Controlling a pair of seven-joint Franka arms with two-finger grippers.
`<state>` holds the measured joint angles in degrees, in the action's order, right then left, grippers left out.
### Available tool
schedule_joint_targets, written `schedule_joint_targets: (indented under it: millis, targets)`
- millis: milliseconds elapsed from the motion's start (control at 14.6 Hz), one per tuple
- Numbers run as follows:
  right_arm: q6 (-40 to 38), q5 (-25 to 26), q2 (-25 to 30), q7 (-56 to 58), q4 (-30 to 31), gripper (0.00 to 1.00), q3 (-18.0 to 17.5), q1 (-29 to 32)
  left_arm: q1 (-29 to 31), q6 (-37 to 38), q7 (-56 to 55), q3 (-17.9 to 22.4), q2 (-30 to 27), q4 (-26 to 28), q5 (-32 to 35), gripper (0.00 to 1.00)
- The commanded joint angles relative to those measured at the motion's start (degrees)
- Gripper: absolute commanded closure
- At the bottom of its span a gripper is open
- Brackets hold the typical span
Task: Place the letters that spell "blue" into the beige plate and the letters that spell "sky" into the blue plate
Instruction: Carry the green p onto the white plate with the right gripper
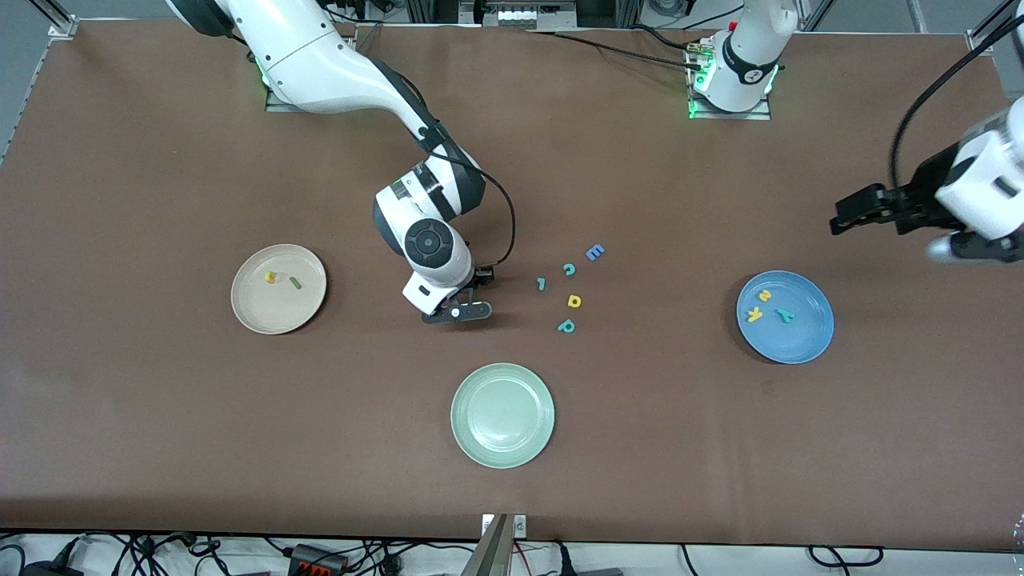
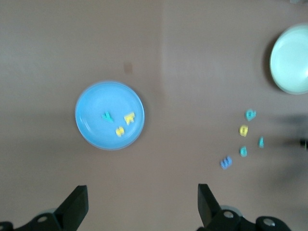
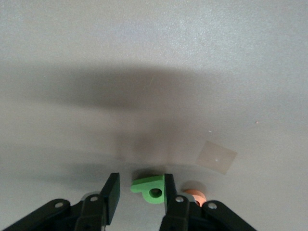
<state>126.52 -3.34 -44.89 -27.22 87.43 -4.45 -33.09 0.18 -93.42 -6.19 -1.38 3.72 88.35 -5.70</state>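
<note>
Frame center: right gripper (image 1: pixel 458 313) is down at the table, fingers half-spread around green b (image 3: pixel 152 187). Upper right: left gripper (image 1: pixel 840 220) is moving, spread wide.

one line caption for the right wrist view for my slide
Right hand low over the brown table, a small green foam letter "b" between its fingers.
</note>
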Motion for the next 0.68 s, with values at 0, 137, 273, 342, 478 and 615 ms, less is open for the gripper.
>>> schedule_joint_targets:
  millis: [0,137,273,342,478,615]
  targets:
    - [-0.40,0.88,-1.08,0.06,-1.56,0.55,0.31,-0.48,-2.63,-5.55,-0.05,1.74,-7.92,9.73,4.34,0.00]
    - [-0.66,0.97,-0.99,0.15,-1.48,0.54,0.31,-0.22,-5.01,-5.37,-0.05,1.74,-9.25,11.31,7.80,0.00]
    - [-1.19,0.97,-0.99,0.15,-1.56,0.52,0.31,-0.13,-3.53,-4.23,0.65,1.56,-8.20,10.53,7.80,0.00]
    - [-1.19,0.88,-0.99,-0.03,-1.56,0.52,0.31,-0.22,-2.56,-2.75,0.74,1.56,-7.41,9.83,7.37,0.00]
    - [-1.19,0.62,-0.99,-0.12,-1.56,0.51,0.31,-0.31,-2.38,-0.89,0.74,1.56,-7.06,9.12,7.10,0.00]
    - [-1.28,0.61,-0.99,-0.29,-1.48,0.51,0.31,-0.39,-2.46,-0.98,0.74,1.56,-6.97,8.94,7.10,0.00]
